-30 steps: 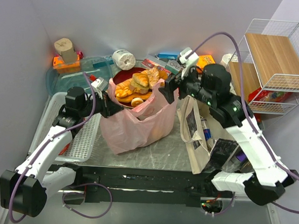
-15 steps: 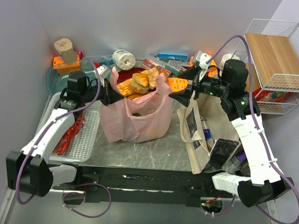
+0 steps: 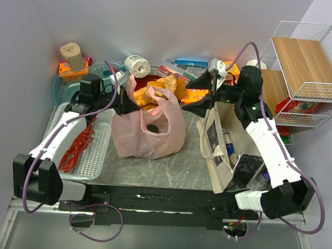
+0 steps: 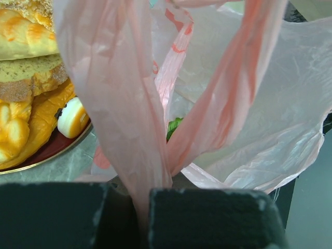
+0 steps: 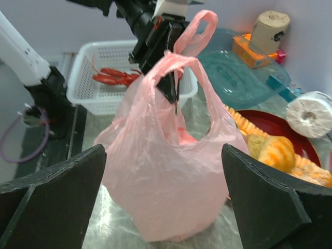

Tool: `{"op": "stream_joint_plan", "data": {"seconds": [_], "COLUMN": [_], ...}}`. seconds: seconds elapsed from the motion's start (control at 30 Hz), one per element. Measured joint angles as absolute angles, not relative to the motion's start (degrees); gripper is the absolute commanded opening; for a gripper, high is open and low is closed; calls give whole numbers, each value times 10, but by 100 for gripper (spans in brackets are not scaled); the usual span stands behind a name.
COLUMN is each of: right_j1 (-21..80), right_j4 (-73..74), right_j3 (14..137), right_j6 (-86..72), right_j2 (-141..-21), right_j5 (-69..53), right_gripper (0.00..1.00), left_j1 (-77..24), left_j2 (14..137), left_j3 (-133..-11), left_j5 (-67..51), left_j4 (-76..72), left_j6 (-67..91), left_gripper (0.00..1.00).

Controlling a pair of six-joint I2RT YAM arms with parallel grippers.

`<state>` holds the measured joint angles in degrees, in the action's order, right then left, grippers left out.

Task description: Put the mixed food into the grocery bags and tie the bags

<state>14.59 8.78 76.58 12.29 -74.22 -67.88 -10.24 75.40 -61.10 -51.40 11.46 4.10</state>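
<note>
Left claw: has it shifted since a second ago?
Yes. The left claw, shut on a handle of the pink bag, has moved away from the arm bases, toward the toilet roll at the back.

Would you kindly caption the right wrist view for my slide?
Open right gripper faces the pink bag, its handle pinched by the left gripper.

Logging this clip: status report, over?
Left gripper shut on handle of thin pink plastic bag. Right gripper open, off it. Red plate of breads close behind.

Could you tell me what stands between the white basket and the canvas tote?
The pink plastic bag stands between them, as the top view shows.
</note>
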Motion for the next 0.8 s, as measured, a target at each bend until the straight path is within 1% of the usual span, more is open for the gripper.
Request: {"op": "stream_joint_plan", "data": {"seconds": [0.1,0.2,0.23,0.37,0.47,0.63,0.8], "right_j1": [151,174,187,258,271,264,262], "right_j4": [36,45,54,78,87,157,235], "right_j3": [769,792,800,817,820,941,1028], "right_j6": [58,41,45,96,132,193,229], "right_j2": [-757,-769,-771,-769,-774,-862,-938], "right_j5": [-684,-661,-649,-592,-587,-603,-636], "right_gripper": [96,96,99,100,100,100,99], "left_j1": [-102,-102,-102,-102,-102,-102,-102], "left_j2": [754,754,754,754,753,749,748], "left_j3": [-611,-611,-611,-611,-611,-610,-609], "left_j5": [-514,-515,-516,-527,-531,-542,-545], "left_j4": [114,111,110,108,105,103,102], "left_j6": [41,41,41,41,41,41,41], "left_gripper": [1,1,1,1,1,1,1]}}
